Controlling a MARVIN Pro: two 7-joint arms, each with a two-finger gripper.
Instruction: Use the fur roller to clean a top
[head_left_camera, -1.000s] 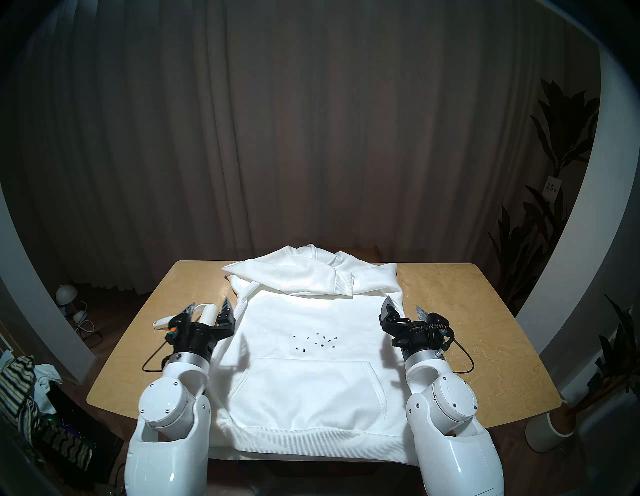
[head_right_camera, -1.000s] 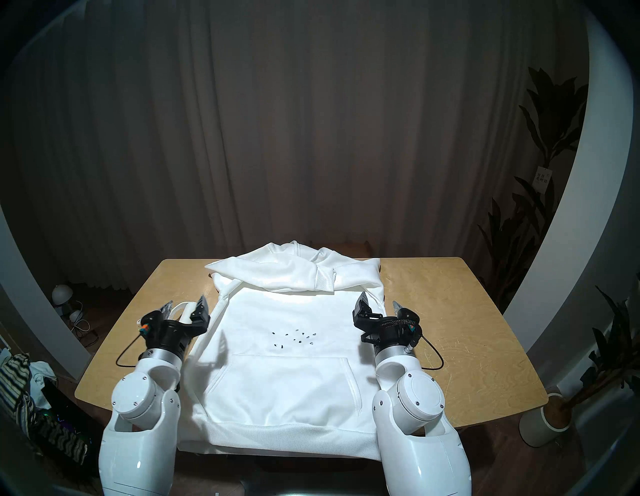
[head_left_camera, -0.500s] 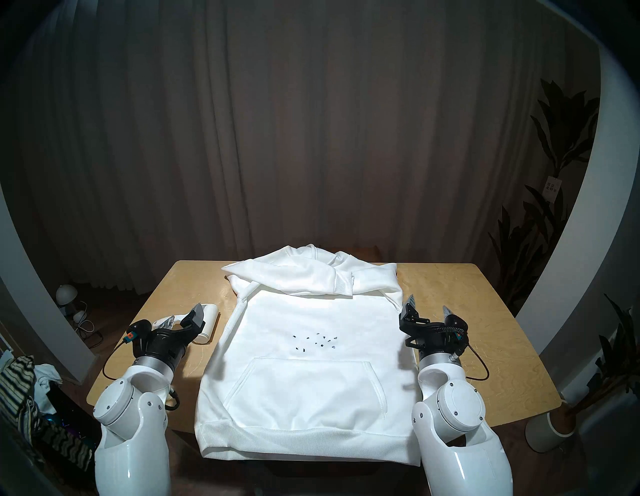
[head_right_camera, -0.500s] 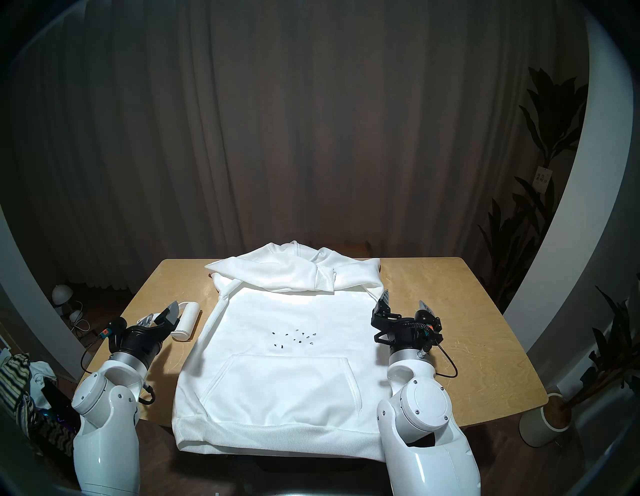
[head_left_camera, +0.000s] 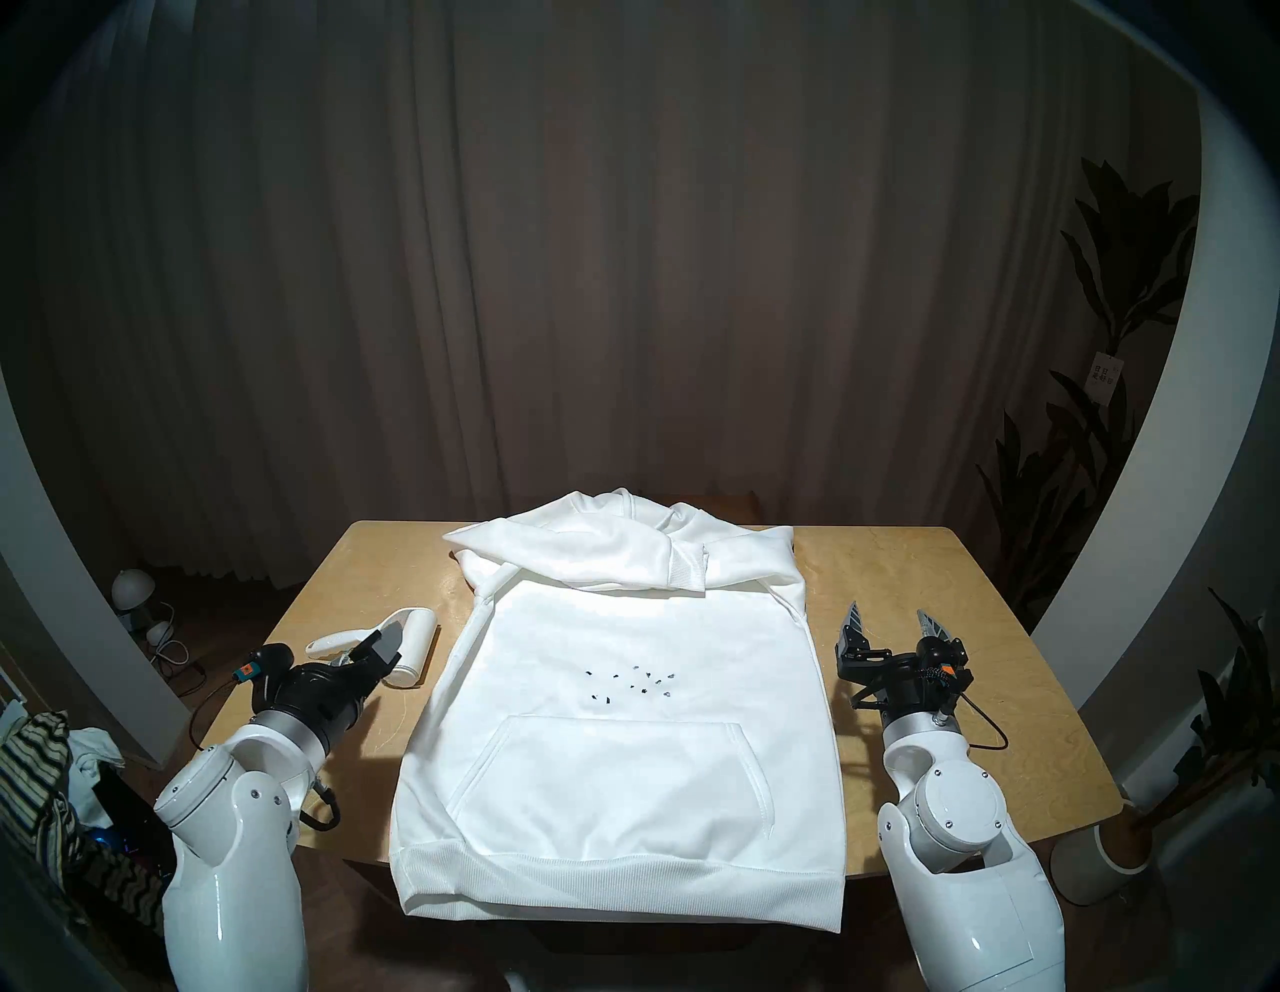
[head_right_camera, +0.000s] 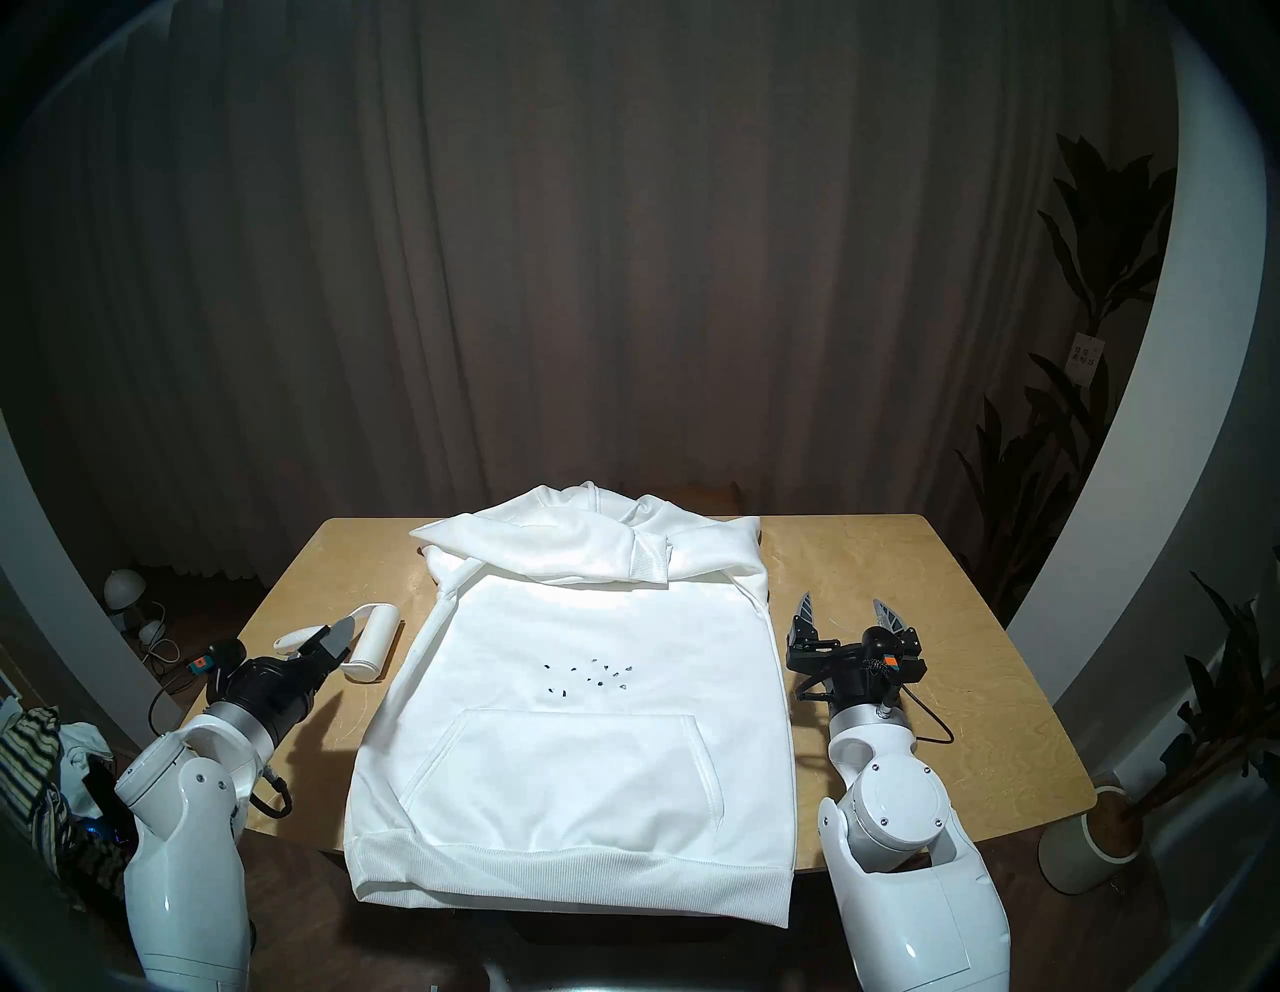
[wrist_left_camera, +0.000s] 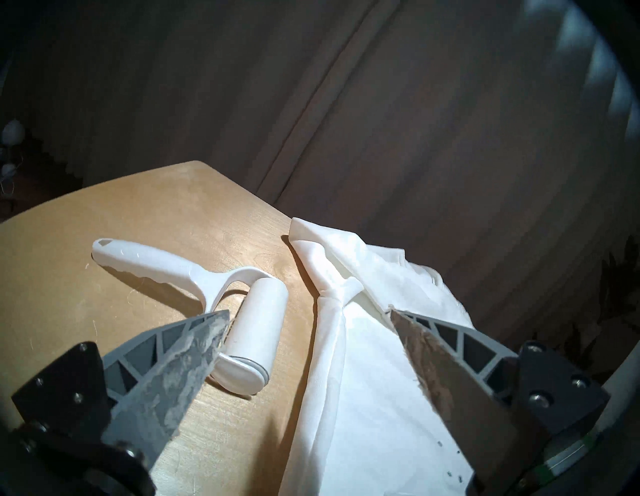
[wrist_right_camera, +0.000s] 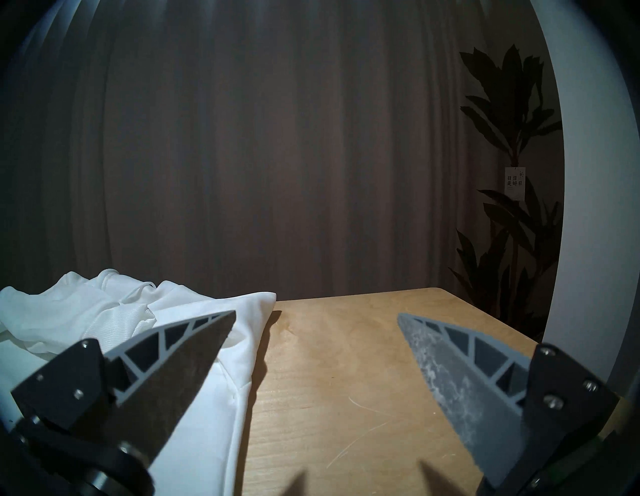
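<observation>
the top (head_left_camera: 616, 700), a white hooded sweatshirt, lay flat on the wooden counter (head_left_camera: 921, 589) with its hood at the far edge and its ribbed hem hanging over the near edge. a cluster of small dark specks (head_left_camera: 630, 682) sat on the chest just above the front pocket. the fur roller (head_left_camera: 409, 641) lay on the bare counter just beside the top's left side, apart from the fabric, its white cylinder nearest the garment and its curved handle reaching away toward the counter's left edge.

the left end effector (head_left_camera: 377, 648) hovered low over the counter at the near end of the roller. in the left wrist view its two fingers (wrist_left_camera: 187, 360) were spread wide, one tip lying in front of the roller where handle met cylinder, the other over the top; nothing was held between them. whether that tip touched the roller could not be told.

the right end effector (head_left_camera: 893, 623) stood over bare counter just beside the top's right edge, fingers pointing up and away, spread wide and empty. in the right wrist view one finger (wrist_right_camera: 180, 363) overlapped the white fabric and the other lay over bare wood.

a striped cloth pile (head_left_camera: 34, 769) lay off the counter at the far left, and a potted plant (head_left_camera: 1108, 817) stood at the right.
</observation>
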